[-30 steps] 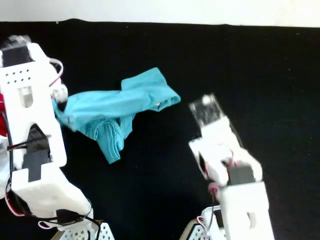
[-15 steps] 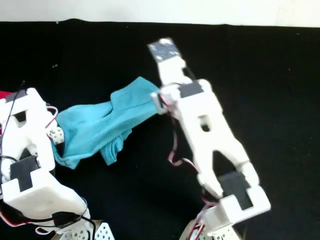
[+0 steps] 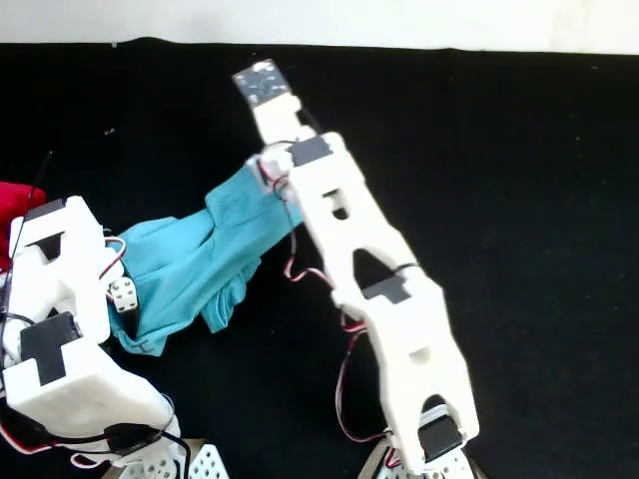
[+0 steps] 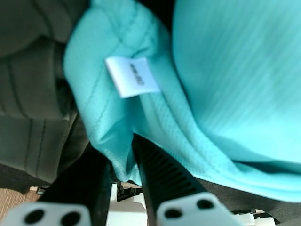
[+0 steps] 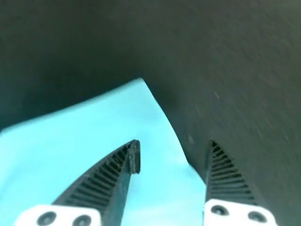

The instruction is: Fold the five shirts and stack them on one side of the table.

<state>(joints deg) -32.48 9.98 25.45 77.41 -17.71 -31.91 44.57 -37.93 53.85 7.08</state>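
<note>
A teal shirt (image 3: 195, 261) lies crumpled on the black table (image 3: 499, 180), stretched from the front left toward the middle. My left gripper (image 3: 124, 299) is at its near-left end and is shut on a fold of the teal shirt (image 4: 221, 80) next to a white label (image 4: 132, 76); the cloth is pinched between the black fingers (image 4: 162, 172). My right arm reaches across to the shirt's far end, where my right gripper (image 3: 272, 172) stands over it. It is open (image 5: 174, 147), with a corner of the teal shirt (image 5: 84, 136) below and between the jaws.
A red cloth (image 3: 16, 200) shows at the table's left edge beside the left arm. Grey-green fabric (image 4: 33, 89) lies behind the pinched fold in the left wrist view. The right arm's long white body (image 3: 384, 309) crosses the table's middle.
The right arm swung from the front right across to the shirt's far end. The left arm drew back toward the front, dragging the shirt left and nearer.
</note>
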